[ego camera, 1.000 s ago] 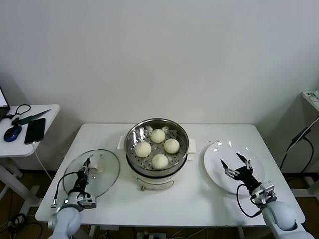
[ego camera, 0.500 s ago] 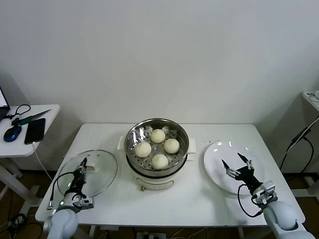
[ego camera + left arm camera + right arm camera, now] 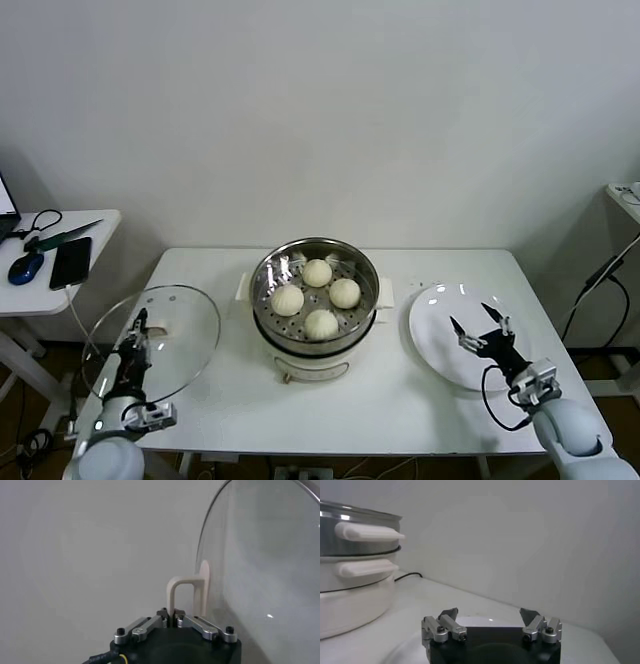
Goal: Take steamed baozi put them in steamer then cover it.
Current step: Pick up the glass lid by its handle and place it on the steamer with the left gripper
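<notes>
Head view is showing all four steamed baozi (image 3: 317, 297) sitting together on the perforated floor of the steamer (image 3: 270, 318), which is standing in the middle of the white table (image 3: 400, 400). The steamer is not wearing its lid. Over at the table's left edge, the left gripper (image 3: 139, 322) is clenching the cream-white handle of the cover (image 3: 175, 335), and the glass disc is hanging tilted, partly out past the table's edge and well apart from the steamer. From the left wrist camera, the fingers (image 3: 197, 626) are pinching tight on the foot of that arched handle (image 3: 187, 592), with the cover (image 3: 260, 560) standing on edge beside them. On the right side of the table, the right gripper (image 3: 481, 321) is idling above the white plate (image 3: 430, 345) with its jaws spread wide and nothing between them; its own wrist camera is showing the same gaping gripper (image 3: 489, 614), with the steamer's (image 3: 355, 535) side handle off to one side.
</notes>
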`<state>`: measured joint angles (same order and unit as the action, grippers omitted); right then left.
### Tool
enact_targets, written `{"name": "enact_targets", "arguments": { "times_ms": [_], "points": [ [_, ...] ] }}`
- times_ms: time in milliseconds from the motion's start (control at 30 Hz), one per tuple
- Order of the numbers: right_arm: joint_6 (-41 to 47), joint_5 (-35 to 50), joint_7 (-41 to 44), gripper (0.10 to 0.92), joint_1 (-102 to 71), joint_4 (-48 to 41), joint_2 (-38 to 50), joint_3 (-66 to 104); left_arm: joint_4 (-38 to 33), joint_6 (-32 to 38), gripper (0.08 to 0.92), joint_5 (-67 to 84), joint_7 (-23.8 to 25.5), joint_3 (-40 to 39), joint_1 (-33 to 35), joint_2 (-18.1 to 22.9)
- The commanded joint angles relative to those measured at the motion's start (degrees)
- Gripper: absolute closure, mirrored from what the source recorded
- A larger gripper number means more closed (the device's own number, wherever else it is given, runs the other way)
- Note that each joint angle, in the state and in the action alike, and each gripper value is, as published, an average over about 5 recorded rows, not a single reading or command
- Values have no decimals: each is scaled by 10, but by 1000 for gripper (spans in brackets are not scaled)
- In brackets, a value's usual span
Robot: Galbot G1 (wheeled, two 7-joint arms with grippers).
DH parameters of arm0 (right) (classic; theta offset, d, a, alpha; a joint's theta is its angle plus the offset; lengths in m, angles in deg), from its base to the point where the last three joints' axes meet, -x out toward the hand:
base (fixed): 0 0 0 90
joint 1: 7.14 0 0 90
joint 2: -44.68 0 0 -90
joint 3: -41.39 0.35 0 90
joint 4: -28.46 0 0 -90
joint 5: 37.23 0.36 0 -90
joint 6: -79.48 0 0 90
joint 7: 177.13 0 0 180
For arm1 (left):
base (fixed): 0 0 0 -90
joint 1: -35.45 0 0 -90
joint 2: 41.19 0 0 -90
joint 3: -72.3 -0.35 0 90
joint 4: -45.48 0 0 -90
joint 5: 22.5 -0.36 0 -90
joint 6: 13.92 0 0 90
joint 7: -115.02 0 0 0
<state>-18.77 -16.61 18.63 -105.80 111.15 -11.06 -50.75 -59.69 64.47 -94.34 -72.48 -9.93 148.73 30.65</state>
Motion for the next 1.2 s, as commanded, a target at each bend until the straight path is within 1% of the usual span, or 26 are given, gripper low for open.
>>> {"name": "enact_targets", "arguments": {
  "times_ms": [33,167,267,333,400,467,567,667,833,967,1067,1200],
  "points": [
    [0,-3,4,203,9,-9,6,-4,-178,-165,849,11,10,-51,46,-59],
    [-3,-8,3,203,18,-18,7,-10,-195,-239,849,16,33,-131,9,-107],
    [-5,-13,-1,203,26,-26,7,-15,-197,-283,849,13,62,-205,-48,-141],
    [-6,-15,-2,203,30,-31,6,-17,-195,-306,849,7,91,-262,-99,-154],
    [-7,-17,-2,203,35,-36,6,-20,-187,-323,849,-8,123,-315,-151,-155],
    [-9,-19,-2,203,39,-41,7,-22,-170,-333,849,-32,157,-360,-198,-141],
    [-11,-23,0,203,44,-47,9,-24,-141,-334,849,-76,204,-403,-256,-105],
    [-13,-23,1,203,46,-50,10,-23,-110,-334,849,-107,231,-430,-289,-70],
    [-15,-26,3,203,45,-52,12,-21,-58,-334,849,-130,243,-455,-321,-22],
    [-17,-28,4,203,42,-53,11,-17,-37,-334,849,-136,250,-463,-326,15],
    [-19,-30,5,203,40,-56,11,-15,-21,-334,849,-144,248,-467,-327,45],
    [-20,-36,10,203,34,-57,8,-1,2,-334,849,-146,238,-478,-334,69]
  ]
}}
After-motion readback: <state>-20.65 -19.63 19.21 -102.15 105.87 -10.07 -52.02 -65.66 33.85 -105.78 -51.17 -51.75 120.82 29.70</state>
